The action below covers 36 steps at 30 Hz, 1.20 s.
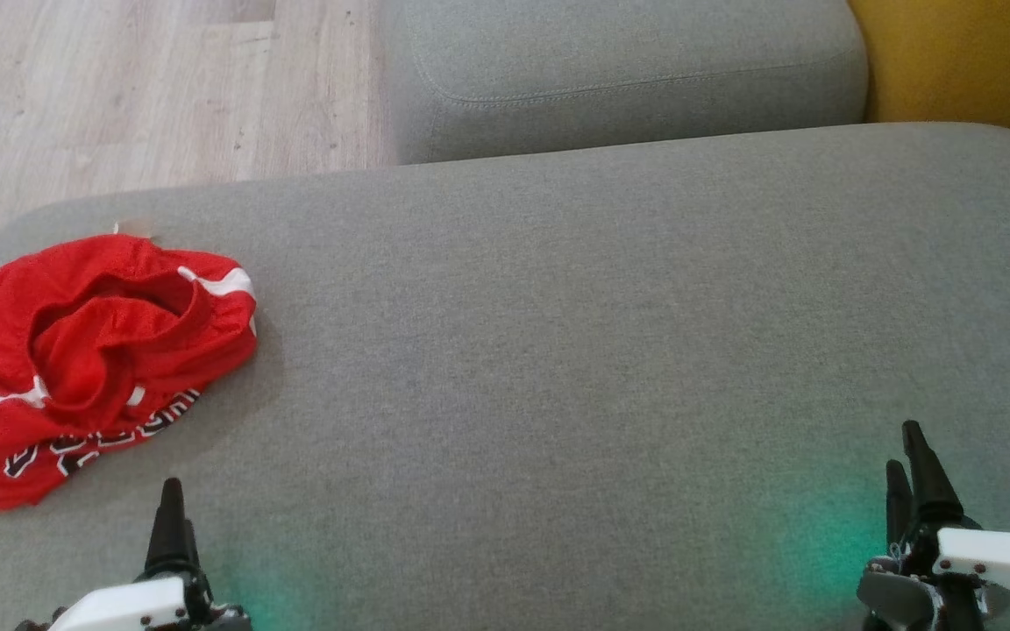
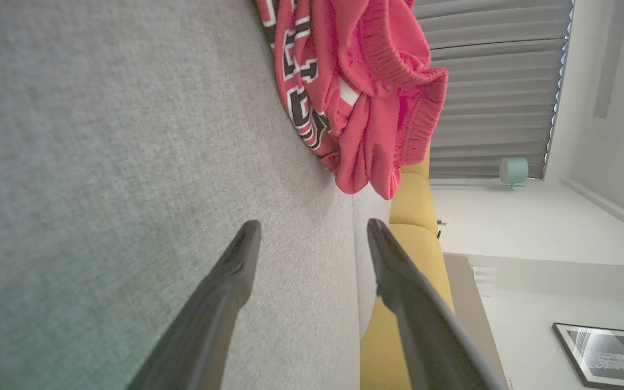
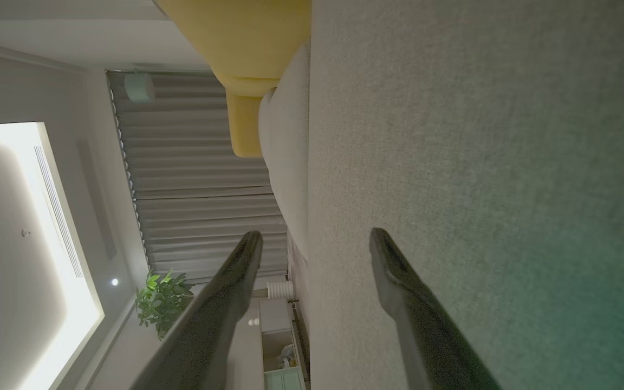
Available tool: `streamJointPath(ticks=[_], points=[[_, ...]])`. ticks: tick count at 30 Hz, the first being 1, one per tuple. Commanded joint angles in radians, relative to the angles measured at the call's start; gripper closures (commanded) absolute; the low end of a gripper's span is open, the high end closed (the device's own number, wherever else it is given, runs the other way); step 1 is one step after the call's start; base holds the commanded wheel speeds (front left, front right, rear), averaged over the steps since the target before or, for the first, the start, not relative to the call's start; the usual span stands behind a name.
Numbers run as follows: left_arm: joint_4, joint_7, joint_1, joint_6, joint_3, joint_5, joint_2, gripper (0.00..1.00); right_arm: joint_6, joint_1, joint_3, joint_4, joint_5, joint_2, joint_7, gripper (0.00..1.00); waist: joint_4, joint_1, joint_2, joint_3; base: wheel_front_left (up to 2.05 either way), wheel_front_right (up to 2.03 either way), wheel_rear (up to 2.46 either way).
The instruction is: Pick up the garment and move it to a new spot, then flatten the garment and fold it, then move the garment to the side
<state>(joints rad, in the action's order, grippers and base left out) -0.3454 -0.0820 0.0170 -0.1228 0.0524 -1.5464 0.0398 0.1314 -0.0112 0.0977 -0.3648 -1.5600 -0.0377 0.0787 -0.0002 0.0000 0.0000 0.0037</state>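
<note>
- Your left gripper (image 2: 312, 226) has its fingers spread wide with nothing between them. It hangs low over the grey cushion (image 1: 601, 307).
- Your right gripper (image 3: 316, 234) is the same, fingers apart and empty. It sits well away from the garment (image 1: 93, 359), on the far side of the cushion.
- The garment lies at the cushion's left end, ahead of the left fingertips and off to their left. It is near them, with bare fabric between.
- In the left wrist view it sits beyond the fingertips, towards the top of the frame.
- The garment is red and crumpled in a heap. It has white stripes, black-and-white lettering along one edge and a ribbed elastic band curled on top.
- The cushion is flat, with a green glow on the fabric by each gripper.
- A second grey cushion (image 1: 628, 70) butts against its far edge, with a yellow cushion (image 1: 970, 61) beside that.
- There is pale wood floor (image 1: 119, 88) past the left corner.
- The wrist views also show grey curtains (image 2: 496, 81), a framed picture (image 2: 610, 352) and a green plant (image 3: 160, 298).
</note>
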Motion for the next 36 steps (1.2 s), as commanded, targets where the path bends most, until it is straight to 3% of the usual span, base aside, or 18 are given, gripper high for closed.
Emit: streamJointPath(ticks=[1, 14, 36], points=[[0.039, 0.010, -0.046, -0.001, -0.003, 0.019, 0.004, 0.00, 0.000, 0.041, -0.008, 0.037, 0.015, -0.005, -0.009, 0.00, 0.000, 0.0000, 0.0000, 0.000, 0.00, 0.00, 0.00], [0.086, 0.051, -0.050, 0.033, -0.046, 0.219, 0.005, 0.00, 0.000, 0.049, -0.041, 0.069, 0.245, -0.005, -0.050, 0.00, 0.001, 0.0000, 0.0000, 0.005, 0.00, 0.00, 0.00], [0.136, 0.114, -0.057, 0.101, -0.115, 0.496, 0.006, 0.00, 0.000, 0.056, -0.112, 0.110, 0.523, -0.007, -0.112, 0.00, 0.001, 0.0000, 0.0000, 0.005, 0.00, 0.00, 0.00]])
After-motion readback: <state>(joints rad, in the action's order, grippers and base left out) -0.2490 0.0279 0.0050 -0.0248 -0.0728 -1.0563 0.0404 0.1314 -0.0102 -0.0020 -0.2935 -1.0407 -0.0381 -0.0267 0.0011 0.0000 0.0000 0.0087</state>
